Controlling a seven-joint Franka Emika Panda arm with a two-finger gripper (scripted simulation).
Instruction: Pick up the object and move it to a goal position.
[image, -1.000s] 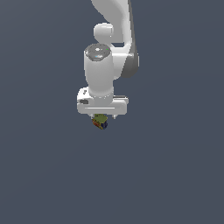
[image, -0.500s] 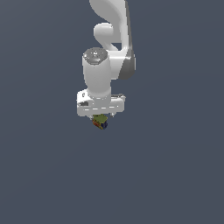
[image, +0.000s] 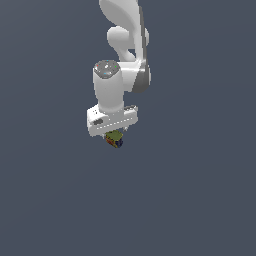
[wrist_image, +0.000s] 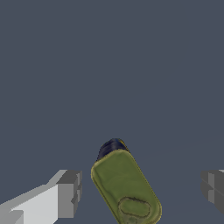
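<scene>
- The tin can (wrist_image: 124, 186) is small and rounded-rectangular, with an olive-green top bearing an oval pull-tab outline and dark blue sides.
- In the exterior view the tin can (image: 115, 138) shows green, blue and a little red, just under the white arm's hand.
- The gripper (wrist_image: 140, 188) stands spread: its 2 grey, blocky fingertips (wrist_image: 70, 192) sit well apart from the can on either side.
- Everything around is a flat, matte dark grey-blue.

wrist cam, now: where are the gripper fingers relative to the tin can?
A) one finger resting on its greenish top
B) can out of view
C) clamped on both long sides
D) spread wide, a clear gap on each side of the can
D: in the wrist view the fingers stand apart from the tin can, with bare background between each finger and the can.
</scene>
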